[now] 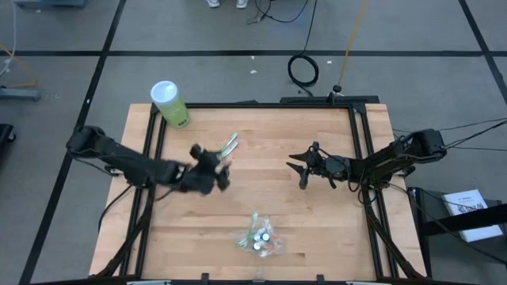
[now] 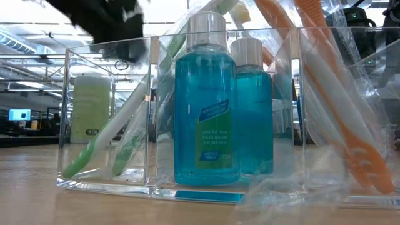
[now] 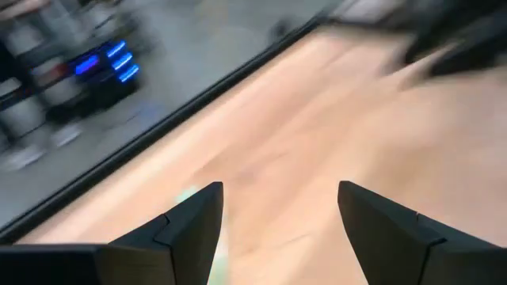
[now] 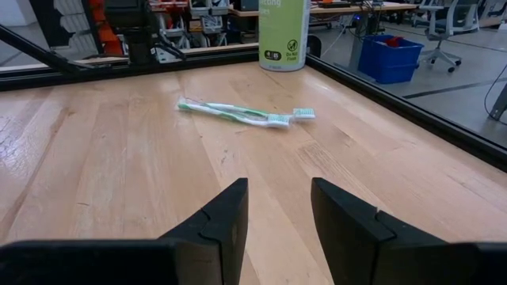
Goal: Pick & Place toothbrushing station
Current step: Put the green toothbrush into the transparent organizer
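Note:
Two green-white toothbrushes lie flat on the wooden table, left of centre toward the far side. My left gripper hovers just near of them, open, with nothing between its fingers. My right gripper stands open at mid-table on the right, pointing toward the brushes, and holds nothing. At the near edge a clear box holds two blue white-capped bottles. More green-white brushes lean in its left compartment. Orange-white brushes sit in a crinkly clear pouch.
A light green canister with a white lid stands at the table's far left corner. A black frame rail borders the table. Bare wood lies between the two grippers and the clear box.

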